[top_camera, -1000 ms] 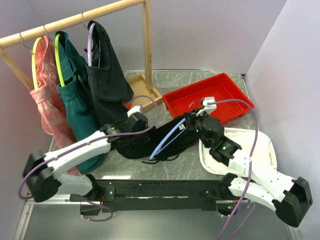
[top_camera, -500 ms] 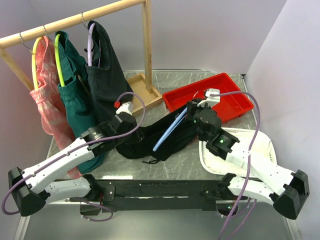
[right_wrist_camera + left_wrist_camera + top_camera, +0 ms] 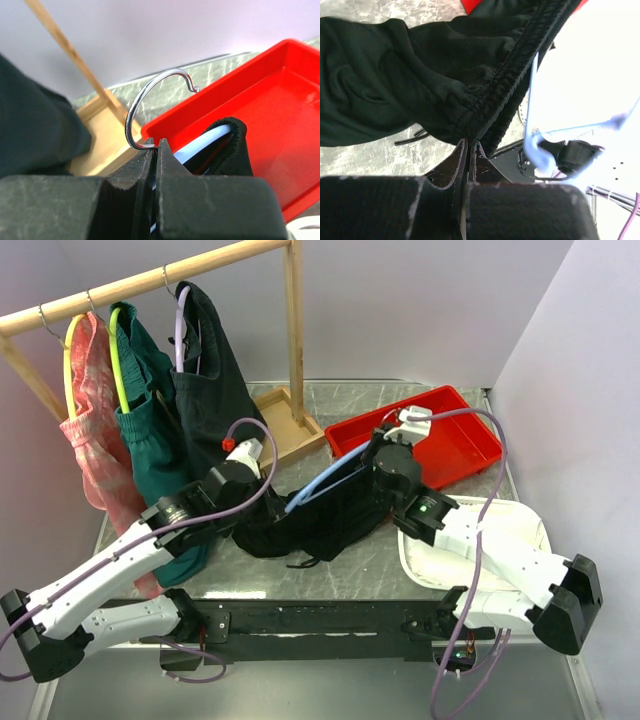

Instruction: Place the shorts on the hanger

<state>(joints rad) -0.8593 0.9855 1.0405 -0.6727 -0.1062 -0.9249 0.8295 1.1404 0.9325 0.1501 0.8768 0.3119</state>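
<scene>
Two pinches carry the job — the left gripper point(image 3: 469, 146) is clamped on the waistband point(image 3: 515, 65) of the shorts point(image 3: 318, 520), the right gripper point(image 3: 154, 146) on the hanger point(image 3: 322, 487) just below its hook point(image 3: 172, 71), both over the table point(image 3: 400, 405). One hanger arm seems inside the waistband; the other looks unthreaded.

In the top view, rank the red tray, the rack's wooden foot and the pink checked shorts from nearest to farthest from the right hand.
1. Red tray, just to the right of the right hand.
2. Wooden foot, back and to its left.
3. Pink checked shorts, hanging at the far left.
</scene>
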